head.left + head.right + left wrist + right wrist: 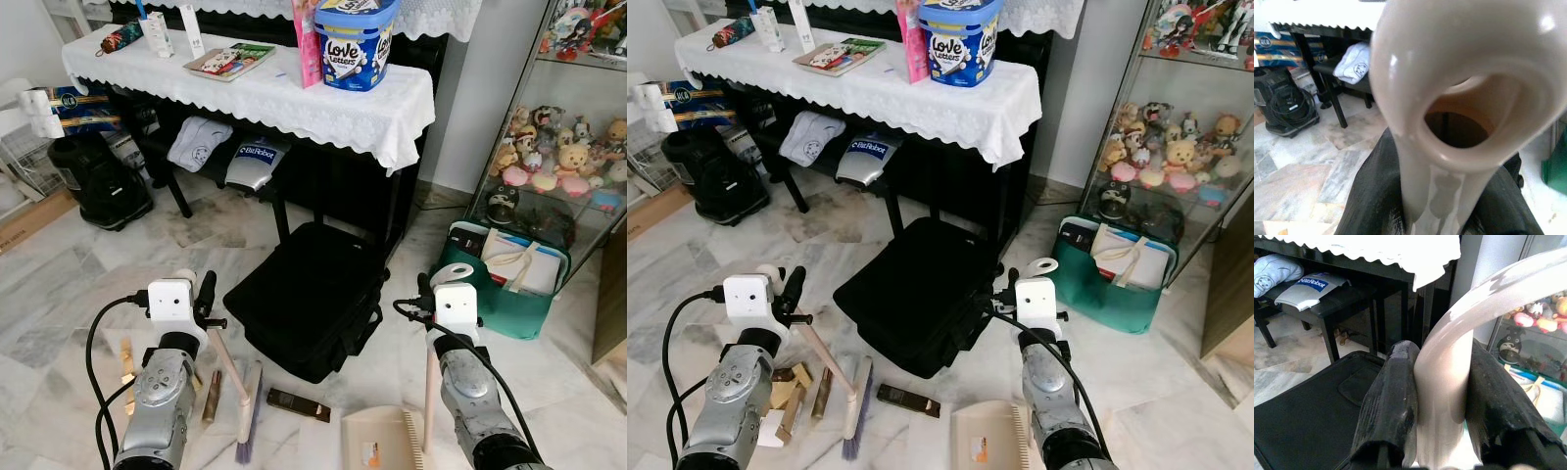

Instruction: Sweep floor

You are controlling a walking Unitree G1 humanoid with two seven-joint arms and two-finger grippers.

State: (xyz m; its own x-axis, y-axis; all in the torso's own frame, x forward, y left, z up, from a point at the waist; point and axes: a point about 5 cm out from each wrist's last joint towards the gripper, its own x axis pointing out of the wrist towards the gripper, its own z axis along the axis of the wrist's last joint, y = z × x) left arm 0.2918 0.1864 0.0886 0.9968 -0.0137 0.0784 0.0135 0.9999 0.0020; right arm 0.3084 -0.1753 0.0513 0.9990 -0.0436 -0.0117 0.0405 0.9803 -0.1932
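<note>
Large black soft fabric bag [309,299] flat on marble floor [59,284], just ahead. Cream plastic dustpan [377,441] held upright by right gripper [428,302], fingers clamped on its handle. Beige long-handled broom [235,387] clamped in left gripper [204,305], bristles beside scattered brown litter [299,403]. Risk: bristles snagging bag edge, scattering litter. Open floor leftward.

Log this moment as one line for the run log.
left gripper: shut on broom | right gripper: shut on dustpan | litter: unswept on floor

bright even daylight, sharp head views, blurred close-up wrist views with glare
</note>
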